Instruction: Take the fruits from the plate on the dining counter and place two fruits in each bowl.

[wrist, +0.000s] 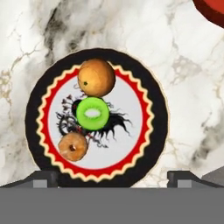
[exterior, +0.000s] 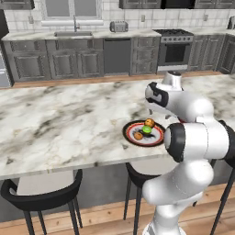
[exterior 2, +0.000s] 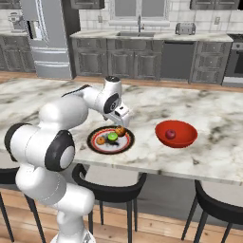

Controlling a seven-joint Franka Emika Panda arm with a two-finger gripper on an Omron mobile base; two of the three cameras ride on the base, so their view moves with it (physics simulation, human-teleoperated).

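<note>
Marble worktop (exterior 2: 199, 109) runs under me, dark cabinets behind. Going left to right along it: the plate (wrist: 35, 131) holds a small donut and 2 fruits, a green one (wrist: 92, 113) and a larger orange one (wrist: 96, 77) in a touching line; the red bowl (exterior 2: 176, 134) beside it has 1 dark red fruit (exterior 2: 170, 134). My jaws (exterior 2: 122, 124) hang released right above the plate. Risk, I judge: closing on the middle fruit would knock its neighbours rolling.

White arm folded forward, wrist bent downward; gripper (wrist: 112, 177) with its 2 fingertips (wrist: 43, 178) spread wide, nothing between them
</note>
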